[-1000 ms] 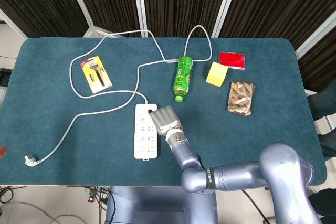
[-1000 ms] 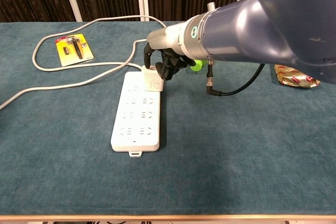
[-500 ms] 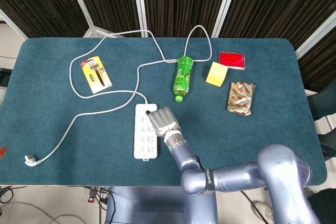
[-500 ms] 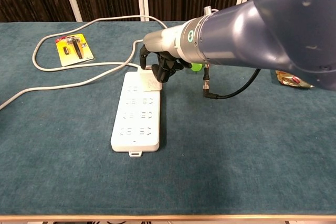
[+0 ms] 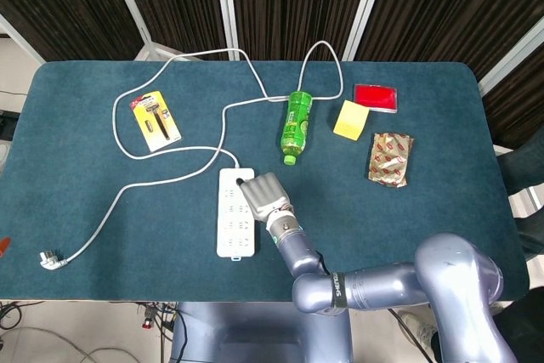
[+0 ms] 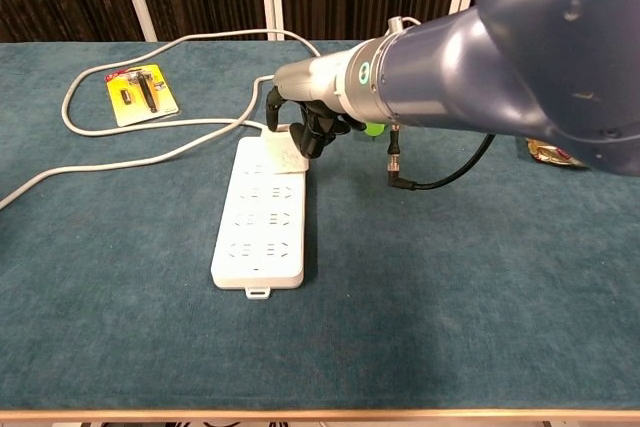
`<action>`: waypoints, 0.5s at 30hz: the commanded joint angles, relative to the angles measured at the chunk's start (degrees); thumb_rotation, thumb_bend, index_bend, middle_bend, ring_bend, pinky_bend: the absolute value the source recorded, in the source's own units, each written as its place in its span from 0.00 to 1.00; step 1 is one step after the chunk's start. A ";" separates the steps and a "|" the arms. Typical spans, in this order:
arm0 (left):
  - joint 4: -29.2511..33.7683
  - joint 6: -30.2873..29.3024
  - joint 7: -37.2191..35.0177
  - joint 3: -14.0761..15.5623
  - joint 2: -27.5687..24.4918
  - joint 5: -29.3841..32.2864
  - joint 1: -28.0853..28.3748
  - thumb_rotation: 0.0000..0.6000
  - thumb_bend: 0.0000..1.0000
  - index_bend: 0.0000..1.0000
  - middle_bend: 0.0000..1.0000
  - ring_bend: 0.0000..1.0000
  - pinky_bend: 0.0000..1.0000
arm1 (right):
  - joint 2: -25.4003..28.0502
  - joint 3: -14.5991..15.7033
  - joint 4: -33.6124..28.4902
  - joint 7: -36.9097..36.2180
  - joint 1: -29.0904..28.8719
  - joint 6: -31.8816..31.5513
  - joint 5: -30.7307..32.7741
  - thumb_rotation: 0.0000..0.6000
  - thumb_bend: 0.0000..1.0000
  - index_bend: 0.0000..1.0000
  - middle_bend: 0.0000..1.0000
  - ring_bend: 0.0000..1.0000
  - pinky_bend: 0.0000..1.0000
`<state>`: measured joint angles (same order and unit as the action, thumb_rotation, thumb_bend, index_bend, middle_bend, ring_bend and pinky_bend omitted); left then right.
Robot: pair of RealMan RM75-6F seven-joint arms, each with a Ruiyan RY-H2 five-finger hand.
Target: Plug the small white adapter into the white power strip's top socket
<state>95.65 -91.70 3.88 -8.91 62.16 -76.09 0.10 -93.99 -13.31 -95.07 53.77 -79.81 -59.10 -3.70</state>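
Head view, from above: whole blue table (image 5: 102, 201), one white power strip (image 5: 229, 231) at lower centre, its cord (image 5: 223, 121) looping to the upper edge and ending in one plug (image 5: 51, 258) at lower left; one right hand (image 5: 265, 197) over the strip's upper right corner. Also one green bottle, only its cap showing in chest view; here only: one yellow block (image 5: 351, 120), one red case (image 5: 376, 97). One carded tool pack (image 5: 155, 122) at upper left and one foil snack packet (image 5: 391, 158) at right, both seen in chest view too, the packet there cut to a sliver behind the arm. Chest view, low and frontal: dark fingers (image 6: 318, 132) curled down around the small white adapter (image 6: 290, 158), which sits at the top socket of the strip. Cannot tell whether its prongs are seated, nor how firmly the fingers grip it; adapter hidden under the hand from above. Left hand in neither view.
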 commanded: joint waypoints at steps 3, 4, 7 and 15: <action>0.00 -0.15 -0.05 -0.08 0.01 0.08 -0.07 1.00 0.10 0.20 0.00 0.00 0.00 | 0.05 0.10 -0.10 0.10 0.03 0.01 -0.07 1.00 0.85 0.39 0.90 0.85 0.80; -0.01 -0.18 -0.09 -0.09 -0.01 0.10 -0.09 1.00 0.10 0.20 0.00 0.00 0.00 | 0.06 0.14 -0.14 0.16 0.02 0.07 -0.03 1.00 0.85 0.41 0.90 0.85 0.80; -0.04 -0.24 -0.18 -0.14 -0.02 0.12 -0.12 1.00 0.10 0.20 0.00 0.00 0.00 | 0.12 0.27 -0.26 0.19 0.09 0.19 -0.01 1.00 0.85 0.43 0.90 0.85 0.80; -0.10 -0.19 0.00 -0.12 0.05 0.06 -0.06 1.00 0.10 0.20 0.00 0.00 0.00 | 0.20 0.64 -0.44 0.32 0.18 0.52 0.04 1.00 0.85 0.47 0.90 0.85 0.80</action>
<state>95.55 -91.90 3.88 -9.03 62.21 -76.03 0.04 -93.79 -12.68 -95.50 54.09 -79.64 -58.59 -3.66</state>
